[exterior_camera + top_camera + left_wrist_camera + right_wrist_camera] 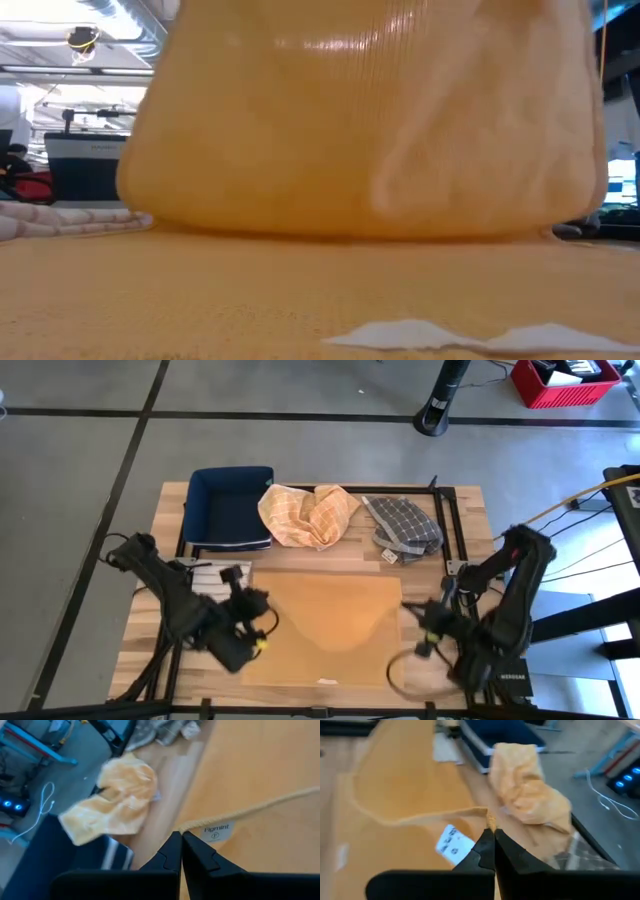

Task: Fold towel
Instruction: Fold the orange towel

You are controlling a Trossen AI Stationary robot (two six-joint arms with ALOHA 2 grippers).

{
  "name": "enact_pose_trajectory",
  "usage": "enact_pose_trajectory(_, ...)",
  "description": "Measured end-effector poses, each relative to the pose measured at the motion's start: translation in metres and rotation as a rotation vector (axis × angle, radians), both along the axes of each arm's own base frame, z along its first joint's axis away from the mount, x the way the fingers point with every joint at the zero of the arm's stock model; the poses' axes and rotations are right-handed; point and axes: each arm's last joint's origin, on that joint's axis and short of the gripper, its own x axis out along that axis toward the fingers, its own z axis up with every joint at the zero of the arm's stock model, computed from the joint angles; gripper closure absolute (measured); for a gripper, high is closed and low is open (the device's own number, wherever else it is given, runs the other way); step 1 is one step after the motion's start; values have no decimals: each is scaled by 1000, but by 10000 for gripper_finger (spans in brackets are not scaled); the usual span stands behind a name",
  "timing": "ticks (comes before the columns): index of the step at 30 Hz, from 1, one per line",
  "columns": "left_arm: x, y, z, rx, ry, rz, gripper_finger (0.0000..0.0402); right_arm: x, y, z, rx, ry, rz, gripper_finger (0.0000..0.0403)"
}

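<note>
Orange-tan woven towel (330, 625) lies spread on the wooden surface (470, 510), its back part lifted and doubled over in a sagging fold between both arms. Left gripper (181, 842) is closed on the towel's corner beside a white label (216, 831). Right gripper (492, 840) is closed on the opposite corner, near another white tag (451, 841). Behind the towel lie a dark blue rectangular bin (230, 507), a crumpled yellow checked cloth (308, 513), and a crumpled grey checked cloth (405, 527).
</note>
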Motion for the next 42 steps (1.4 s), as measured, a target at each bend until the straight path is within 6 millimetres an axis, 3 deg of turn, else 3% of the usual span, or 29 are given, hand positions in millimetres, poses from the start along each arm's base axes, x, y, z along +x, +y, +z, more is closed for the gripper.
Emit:
enact_pose_trajectory(9,-17,81,47,47,-59,104,401,-25,-96,8,-31,-103,-172,402)
enact_pose_trajectory(15,-29,124,63,80,-53,189,401,-42,-133,14,-107,-151,-249,402)
enact_pose_trajectory(24,-30,169,66,157,50,289,401,-49,-161,9,-298,-85,-345,402)
enact_pose_trajectory(30,-55,185,48,167,93,347,401,-44,-171,1,-386,-10,-414,402)
enact_pose_trajectory(36,-84,188,22,150,45,362,401,-35,-173,-9,-368,63,-406,402)
enact_pose_trajectory(42,-86,184,1,40,22,302,401,-27,-173,-20,-241,122,-371,402)
